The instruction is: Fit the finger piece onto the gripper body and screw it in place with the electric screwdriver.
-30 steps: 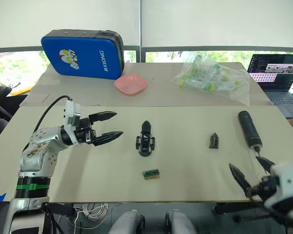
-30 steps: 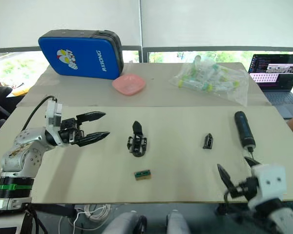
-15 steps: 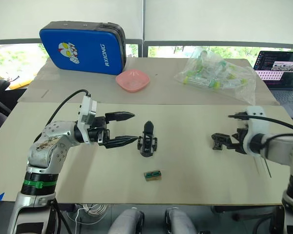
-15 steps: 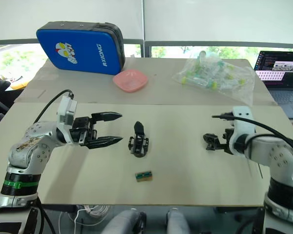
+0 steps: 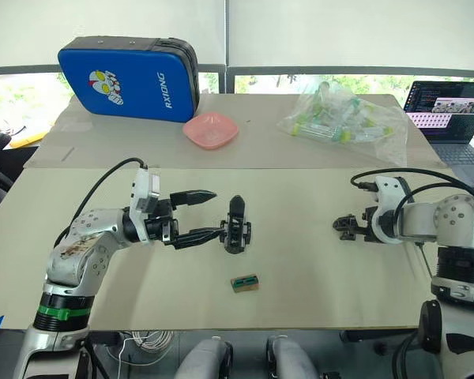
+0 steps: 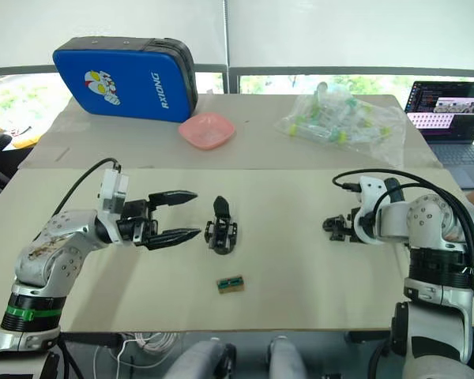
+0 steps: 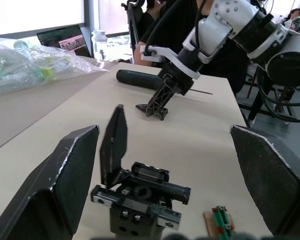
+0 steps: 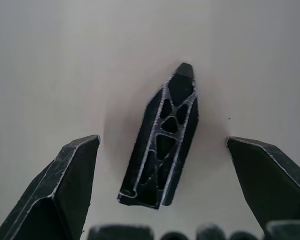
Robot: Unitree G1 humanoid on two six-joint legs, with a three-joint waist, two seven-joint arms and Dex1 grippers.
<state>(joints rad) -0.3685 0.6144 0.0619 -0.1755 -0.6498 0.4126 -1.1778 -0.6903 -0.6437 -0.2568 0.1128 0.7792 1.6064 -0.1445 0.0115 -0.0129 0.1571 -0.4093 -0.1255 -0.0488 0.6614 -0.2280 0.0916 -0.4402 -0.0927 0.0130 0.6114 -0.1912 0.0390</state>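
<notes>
the left gripper (image 5: pixel 205 215) has its two fingers spread apart, and the gripper body (image 5: pixel 236 226) stands on the table (image 5: pixel 300 268) just in front of the fingertips, its one finger pointing up; nothing is between the fingers. a small green part (image 5: pixel 245 282) lies on the table nearer the robot than the gripper body. the right gripper (image 8: pixel 162 197) is low over the table, its fingers open on both sides of the finger piece (image 8: pixel 162 137), not touching it. the electric screwdriver (image 7: pixel 140 79) lies beyond the right gripper.
</notes>
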